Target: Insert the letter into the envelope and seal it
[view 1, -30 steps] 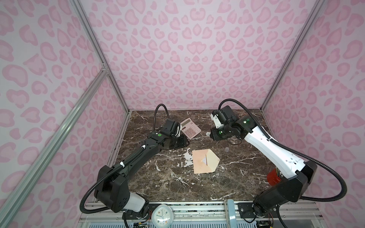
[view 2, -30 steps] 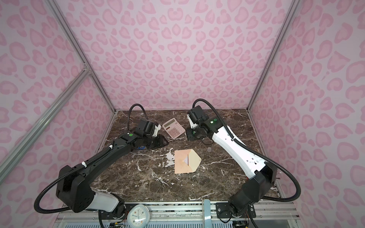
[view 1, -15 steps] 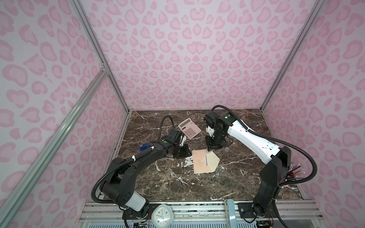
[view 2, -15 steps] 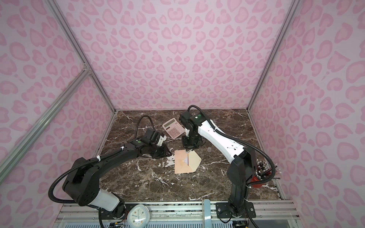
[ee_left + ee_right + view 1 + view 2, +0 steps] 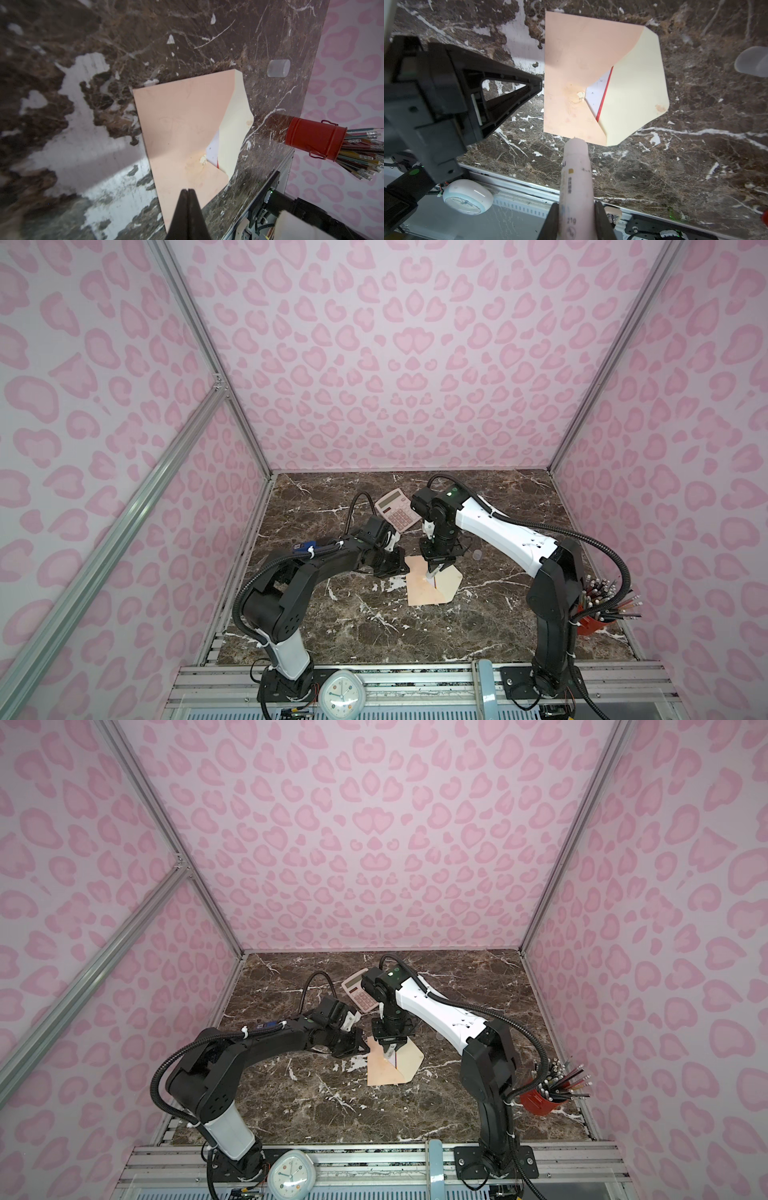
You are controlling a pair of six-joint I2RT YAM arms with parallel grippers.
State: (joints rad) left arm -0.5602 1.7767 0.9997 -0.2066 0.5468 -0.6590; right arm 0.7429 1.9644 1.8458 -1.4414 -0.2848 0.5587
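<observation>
Letter (image 5: 598, 97) is tucked inside envelope (image 5: 571, 62), flap (image 5: 633, 83) pointed away from closed left claw (image 5: 188, 191); glue stick (image 5: 576, 176) is clamped in right claw (image 5: 576, 207).

A booth is enclosed on the left, right and far sides by walls (image 5: 395, 364) papered in pale pink with darker pink heart-like spots. Aluminium struts (image 5: 199, 335) are set along the corners. A dark brown, white-veined marble tabletop (image 5: 374, 626) is evenly lit, and a slotted metal rail (image 5: 415, 680) is fixed along its near edge.

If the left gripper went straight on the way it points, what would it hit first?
Probably the peach-beige paper envelope: the shut left gripper points at its near edge, though height is unclear.
</observation>
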